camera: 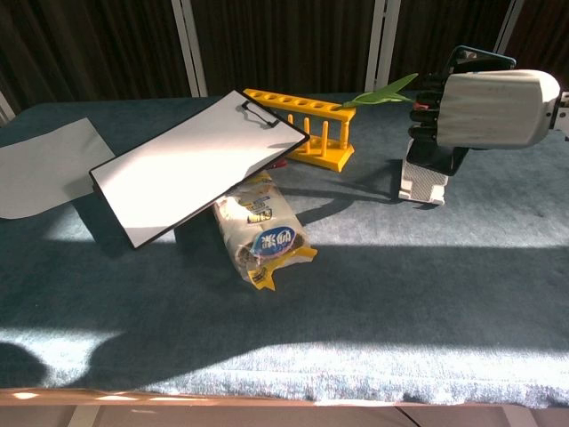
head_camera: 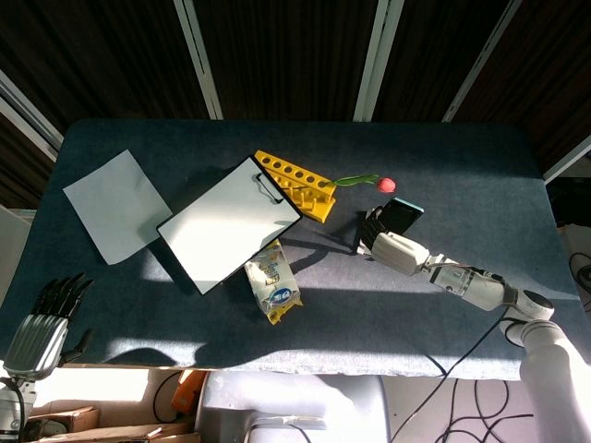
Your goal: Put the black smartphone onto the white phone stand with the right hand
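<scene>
My right hand (camera: 489,108) grips the black smartphone (camera: 434,157), fingers wrapped round its back. The phone is still held in the air, its lower end above the white phone stand (camera: 421,185), whose base shows just under the hand. From the head view the phone (head_camera: 404,214) sticks out beyond the right hand (head_camera: 388,244), which covers most of the stand. The phone does not yet sit in the stand's lip. My left hand (head_camera: 42,323) hangs off the table's near left corner, fingers apart, holding nothing.
A yellow rack (camera: 302,124) and a red tulip with a green stem (head_camera: 385,185) lie just left of and behind the stand. A clipboard (camera: 196,160) leans on a snack packet (camera: 262,233). A paper sheet (head_camera: 113,203) lies far left.
</scene>
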